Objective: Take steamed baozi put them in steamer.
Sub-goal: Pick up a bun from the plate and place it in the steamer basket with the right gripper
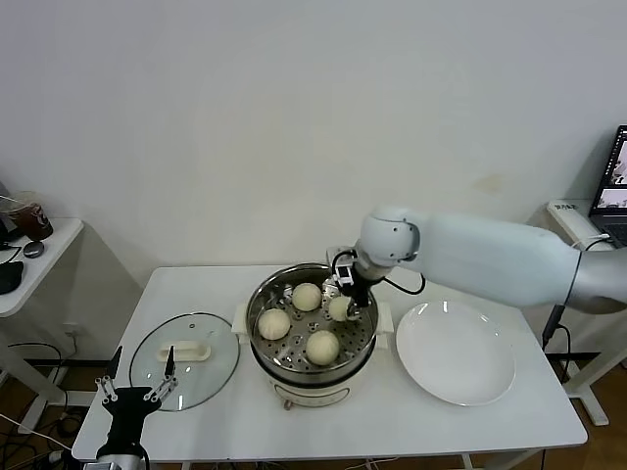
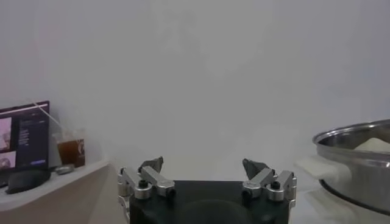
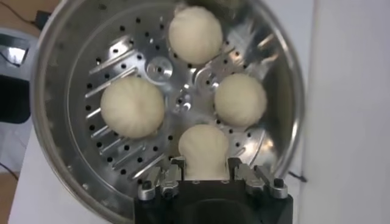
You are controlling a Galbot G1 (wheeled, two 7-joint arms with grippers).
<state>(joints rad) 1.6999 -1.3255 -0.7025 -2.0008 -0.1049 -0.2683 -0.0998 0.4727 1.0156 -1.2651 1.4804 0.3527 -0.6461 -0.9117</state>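
Right gripper is clamped on the fourth baozi at the steamer's three o'clock — release is called for next.

Right arm's stretched in from the right side, elbow bent, wrist angled down so the right tool points almost straight down. Its fingers are pinched in close around a bun, holding it. Left arm's parked low at the near left corner, left tool pointing away from the body with its fingers spread wide, nothing in them.
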